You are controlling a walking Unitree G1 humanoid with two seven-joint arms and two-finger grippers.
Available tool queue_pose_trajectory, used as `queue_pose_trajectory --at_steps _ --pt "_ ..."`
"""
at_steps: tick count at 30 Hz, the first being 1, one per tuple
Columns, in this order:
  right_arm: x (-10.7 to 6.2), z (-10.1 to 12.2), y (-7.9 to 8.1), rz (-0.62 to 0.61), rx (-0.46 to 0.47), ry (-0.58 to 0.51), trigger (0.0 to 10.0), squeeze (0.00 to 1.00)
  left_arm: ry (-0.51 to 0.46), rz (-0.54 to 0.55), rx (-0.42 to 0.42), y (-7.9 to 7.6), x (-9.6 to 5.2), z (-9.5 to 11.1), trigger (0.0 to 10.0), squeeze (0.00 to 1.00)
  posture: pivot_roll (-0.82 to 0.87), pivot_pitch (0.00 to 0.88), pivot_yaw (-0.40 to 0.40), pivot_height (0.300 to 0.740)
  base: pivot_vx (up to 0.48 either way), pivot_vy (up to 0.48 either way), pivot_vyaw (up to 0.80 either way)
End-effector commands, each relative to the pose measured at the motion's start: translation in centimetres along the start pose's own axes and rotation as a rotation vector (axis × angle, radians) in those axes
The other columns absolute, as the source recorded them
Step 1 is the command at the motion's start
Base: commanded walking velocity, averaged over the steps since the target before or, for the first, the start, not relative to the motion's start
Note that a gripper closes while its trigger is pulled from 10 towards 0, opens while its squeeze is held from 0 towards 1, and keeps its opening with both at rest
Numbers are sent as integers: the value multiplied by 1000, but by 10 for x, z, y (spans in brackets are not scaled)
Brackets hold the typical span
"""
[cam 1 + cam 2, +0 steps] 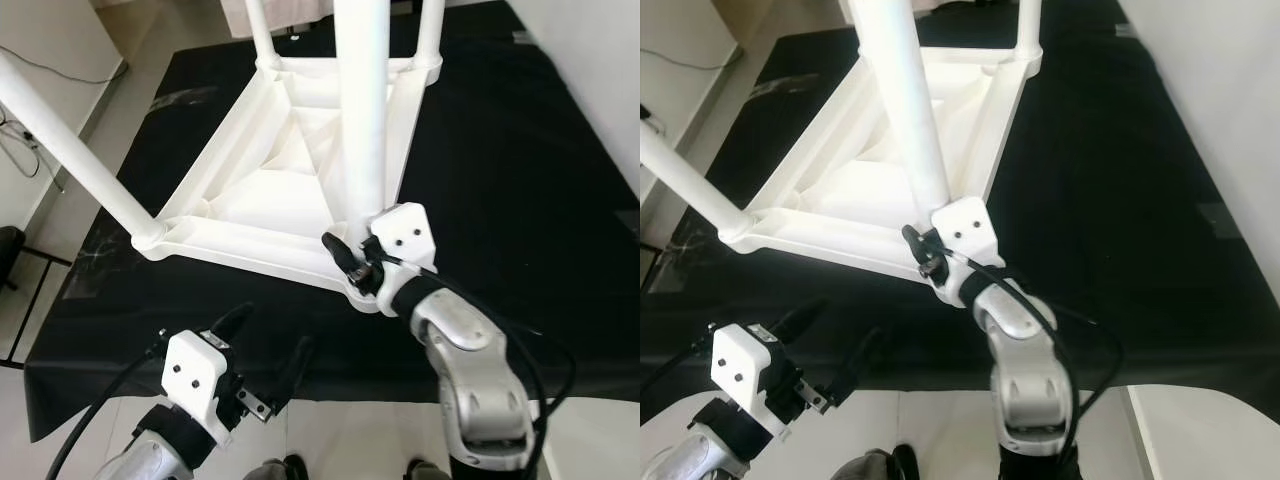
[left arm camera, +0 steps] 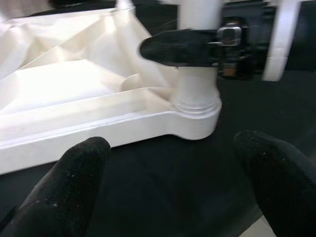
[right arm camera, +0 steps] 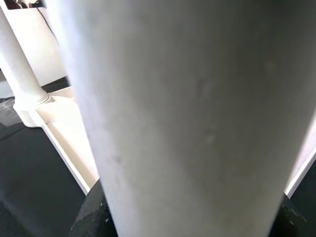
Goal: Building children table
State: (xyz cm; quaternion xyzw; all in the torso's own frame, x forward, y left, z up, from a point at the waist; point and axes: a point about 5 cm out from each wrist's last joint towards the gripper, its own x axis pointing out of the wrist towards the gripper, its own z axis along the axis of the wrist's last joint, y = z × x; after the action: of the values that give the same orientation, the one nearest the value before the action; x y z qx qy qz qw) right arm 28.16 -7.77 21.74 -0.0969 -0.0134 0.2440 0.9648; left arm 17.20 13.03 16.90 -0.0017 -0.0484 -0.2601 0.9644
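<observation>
The white children's table (image 1: 250,205) lies upside down on a black mat, its legs pointing up. My right gripper (image 1: 350,250) is shut on the nearest leg (image 1: 362,100) just above its socket at the table's near corner. In the right wrist view that leg (image 3: 187,98) stands between the dark fingers (image 3: 91,217). My left gripper (image 1: 268,338) hangs open above the mat's front edge, a little to the left of that corner and apart from the table. The left wrist view looks past both fingertips (image 2: 74,192) at the leg socket (image 2: 197,98) and a right finger (image 2: 177,47).
The black mat (image 1: 520,200) covers the work table under the children's table. Another leg (image 1: 70,150) slants out to the left, and two more (image 1: 262,30) rise at the far side. Cables (image 1: 20,140) hang along the light wall at the left.
</observation>
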Motion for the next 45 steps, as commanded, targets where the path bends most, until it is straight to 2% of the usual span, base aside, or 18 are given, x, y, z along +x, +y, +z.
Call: queue_pose_trajectory --at_steps 1,4,5,6,9,10,11,12,21,22,24,25,35,38,40,41,42,45 --pt "10 -23 7 68 96 124 10000 0 42 14 5 4 -3 -6 10000 0 -27 274 114 740 0 0 0" --pt "13 -18 9 122 106 91 10000 0 41 18 7 4 -3 -6 10000 0 -26 274 114 740 0 0 0" --pt "15 -10 11 227 155 36 10000 1000 40 20 7 4 -2 -6 10000 0 -24 272 114 740 0 0 0" --pt "15 -10 11 227 155 36 10000 1000 40 20 7 4 -2 -6 10000 0 -24 272 114 740 0 0 0" --pt "19 5 5 493 123 -75 10000 1000 39 18 6 3 -1 -6 10000 0 -21 267 113 740 0 0 0" --pt "14 13 -5 674 16 -110 10000 310 39 14 4 2 -1 -6 10000 0 -14 267 111 740 0 0 0" --pt "14 13 -5 674 16 -110 10000 310 39 14 4 2 -1 -6 10000 0 -14 267 111 740 0 0 0" --pt "13 13 -11 740 -46 -96 10000 0 38 14 4 2 -1 -6 10000 0 -13 266 111 740 0 0 0" --pt "16 12 -29 902 -139 -34 10000 0 38 15 1 1 -2 -5 10000 0 -2 272 110 740 0 0 0" --pt "23 12 -36 901 -164 -15 3922 0 38 15 1 0 -2 -5 10000 0 5 274 106 740 0 0 0" --pt "29 11 -41 887 -184 2 3922 0 39 14 0 -1 -3 -5 10000 0 17 274 102 740 0 0 0" --pt "33 13 -46 882 -183 2 0 0 41 15 0 -2 -3 -5 10000 0 22 278 100 740 0 0 0" --pt "23 9 -61 913 -157 7 0 0 43 21 -7 -6 -6 -4 10000 0 3 297 86 740 0 0 0" --pt "19 2 -56 729 -123 26 0 0 42 20 -10 -7 -6 -4 10000 0 -10 306 71 740 0 0 0" --pt "22 -7 -51 255 -45 30 0 0 40 23 -11 -8 -6 -5 10000 0 -24 301 55 740 0 0 0" --pt "22 -7 -51 255 -45 30 0 0 40 23 -11 -8 -6 -5 10000 0 -24 301 55 740 0 0 0" --pt "7 -21 -53 -81 28 115 0 0 39 26 -10 -6 -7 -4 10000 0 -42 309 60 740 0 0 0" --pt "-9 -32 -42 -189 31 171 0 0 37 27 -8 -5 -6 -4 10000 0 -44 315 84 740 0 0 0"
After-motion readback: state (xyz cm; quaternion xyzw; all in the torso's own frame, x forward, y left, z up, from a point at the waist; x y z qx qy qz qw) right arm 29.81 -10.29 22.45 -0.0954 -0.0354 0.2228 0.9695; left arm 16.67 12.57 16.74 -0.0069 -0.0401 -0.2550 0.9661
